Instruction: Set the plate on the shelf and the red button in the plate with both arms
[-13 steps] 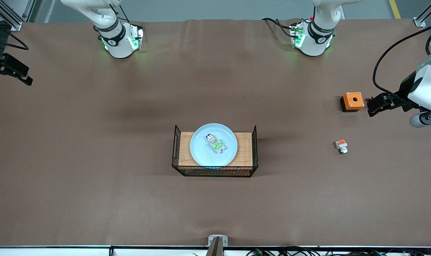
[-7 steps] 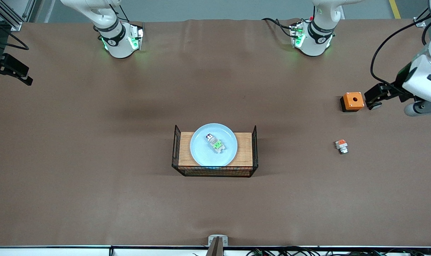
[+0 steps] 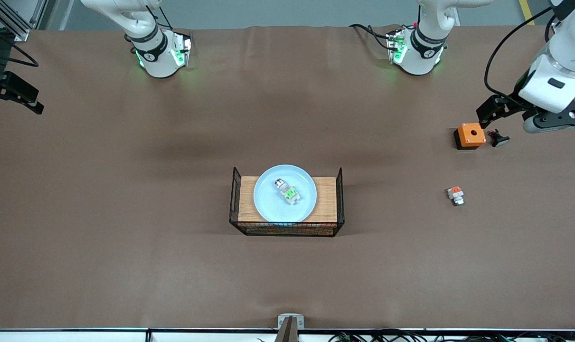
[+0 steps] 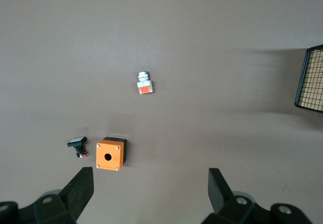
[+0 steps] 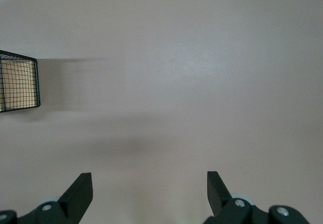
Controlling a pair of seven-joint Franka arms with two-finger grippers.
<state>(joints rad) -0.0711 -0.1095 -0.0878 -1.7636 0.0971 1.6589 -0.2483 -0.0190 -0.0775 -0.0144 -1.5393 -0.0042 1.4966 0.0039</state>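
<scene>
The pale blue plate [image 3: 268,202] lies on a wooden board in a black wire basket [image 3: 339,199] at the middle of the table. A white piece with a green patch lies on the plate. My left gripper [image 3: 490,110] is open and empty in the air, over the table beside an orange box, toward the left arm's end; its own wrist view [image 4: 151,181] shows the jaws wide apart. My right gripper [image 5: 149,183] is open and empty over bare table, and the basket's end [image 5: 17,82] shows in its view.
An orange box with a hole [image 3: 470,135] [image 4: 111,154] stands toward the left arm's end. A black mushroom button [image 3: 499,139] [image 4: 77,144] lies beside it. A white piece with an orange-red patch [image 3: 455,195] [image 4: 144,84] lies nearer the front camera. The basket's end [image 4: 310,77] shows too.
My left gripper has moved level, away from the front camera. The black mushroom button now lies uncovered on the table beside the box. Plate and the white piece on it have not moved.
</scene>
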